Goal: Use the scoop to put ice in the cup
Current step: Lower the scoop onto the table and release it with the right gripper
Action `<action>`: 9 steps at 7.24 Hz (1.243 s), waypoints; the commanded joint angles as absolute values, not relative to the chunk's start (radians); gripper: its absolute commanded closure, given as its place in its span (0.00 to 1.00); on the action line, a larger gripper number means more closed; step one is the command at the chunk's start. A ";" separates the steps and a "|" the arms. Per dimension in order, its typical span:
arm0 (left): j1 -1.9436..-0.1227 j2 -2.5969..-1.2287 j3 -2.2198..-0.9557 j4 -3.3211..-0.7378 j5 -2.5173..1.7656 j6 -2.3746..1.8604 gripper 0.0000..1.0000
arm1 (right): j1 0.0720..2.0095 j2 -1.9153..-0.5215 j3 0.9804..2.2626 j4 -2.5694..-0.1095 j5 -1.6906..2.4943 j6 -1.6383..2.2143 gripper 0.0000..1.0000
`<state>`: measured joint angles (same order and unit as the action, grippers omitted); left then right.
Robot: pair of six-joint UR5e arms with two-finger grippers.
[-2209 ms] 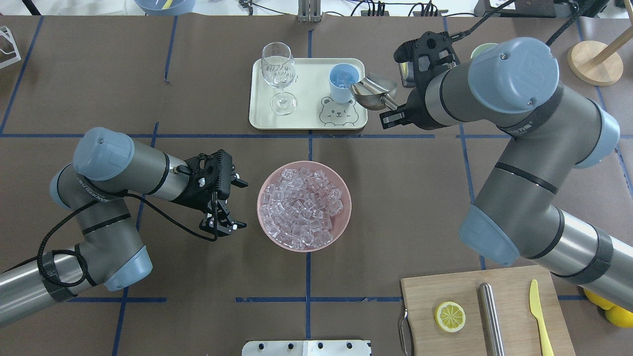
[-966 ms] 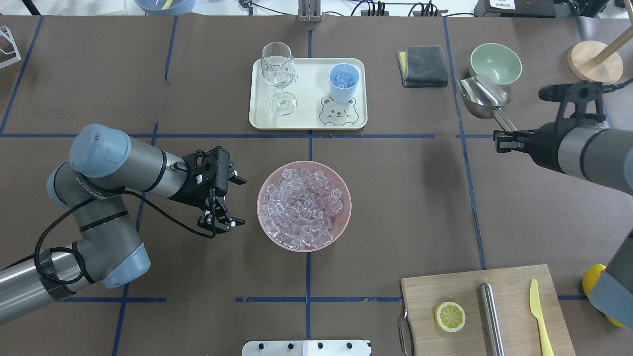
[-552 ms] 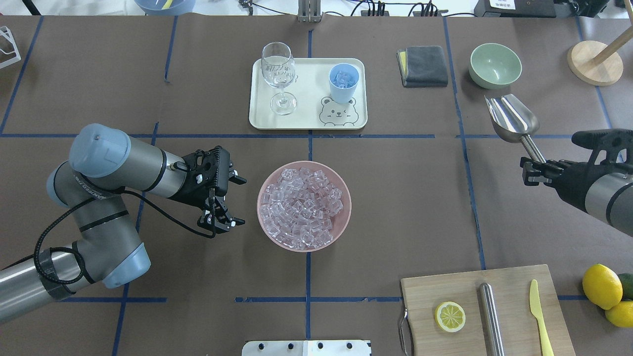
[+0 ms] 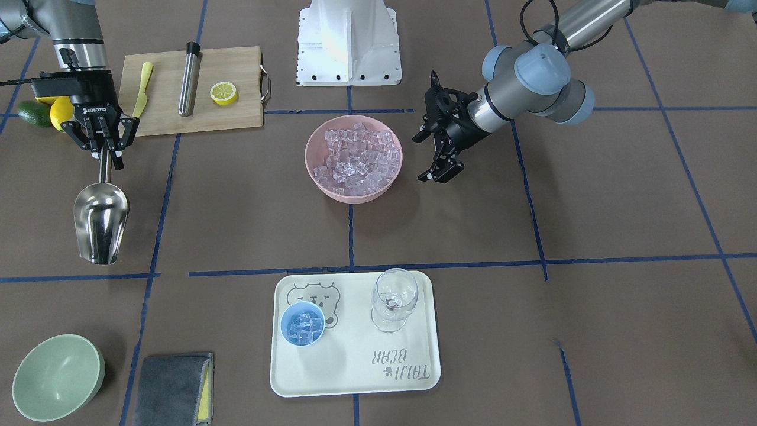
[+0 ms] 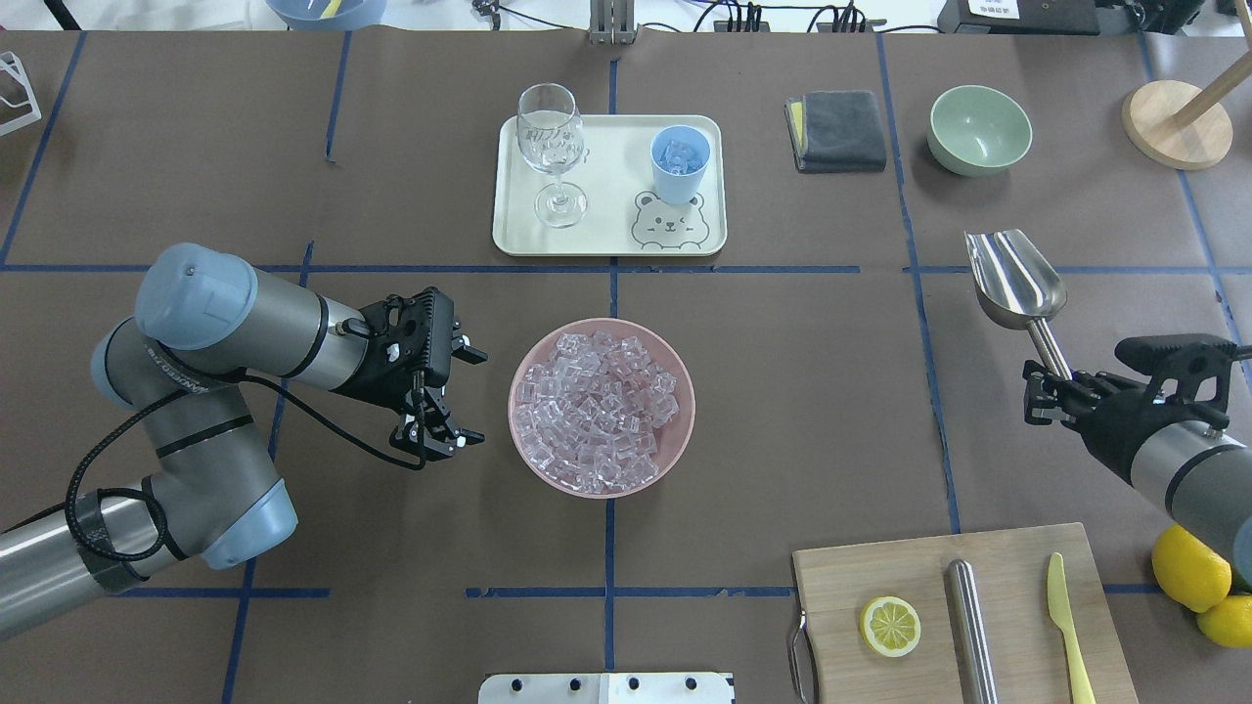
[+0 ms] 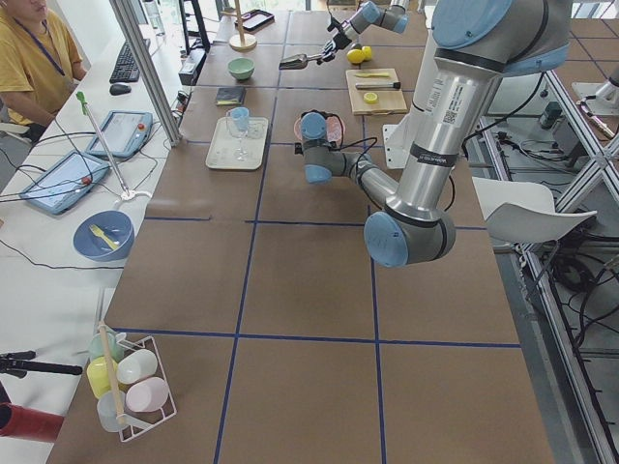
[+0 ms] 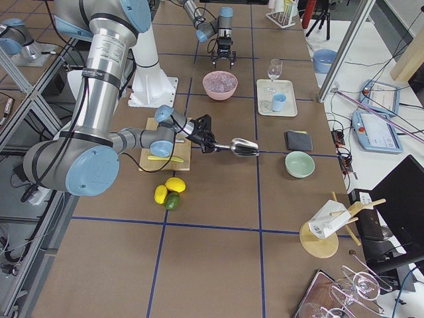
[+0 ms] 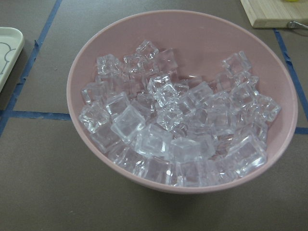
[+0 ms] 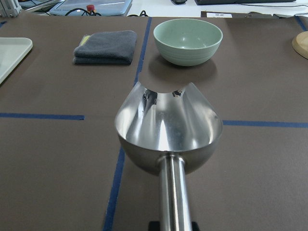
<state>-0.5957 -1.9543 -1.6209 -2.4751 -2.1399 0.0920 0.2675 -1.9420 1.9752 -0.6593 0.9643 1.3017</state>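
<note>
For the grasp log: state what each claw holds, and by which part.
The right claw holds the scoop by the end of its rod handle. The left claw is open beside the bowl, holding nothing.

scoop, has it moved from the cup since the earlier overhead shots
Yes. The scoop has left the cup and travelled right, past the green bowl, toward the cutting board.

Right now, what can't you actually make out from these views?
Right wrist view: the right hand's grip on the scoop; the bottom edge cuts the handle off.
Overhead view: how deep the ice sits in the cup; its wall hides the lower cubes.
Left side view: the pink bowl, mostly behind the left arm; the scoop is too small there.
</note>
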 commanded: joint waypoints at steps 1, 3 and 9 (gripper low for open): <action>-0.595 -1.954 -1.621 -2.474 -2.140 0.092 0.00 | 0.197 -1.944 1.933 -0.652 0.873 1.341 1.00; -0.595 -1.954 -1.623 -2.476 -2.140 0.092 0.00 | 0.146 -1.942 1.893 -0.652 0.835 1.380 1.00; -0.594 -1.954 -1.629 -2.474 -2.140 0.092 0.00 | 0.104 -1.933 1.856 -0.661 0.798 1.456 1.00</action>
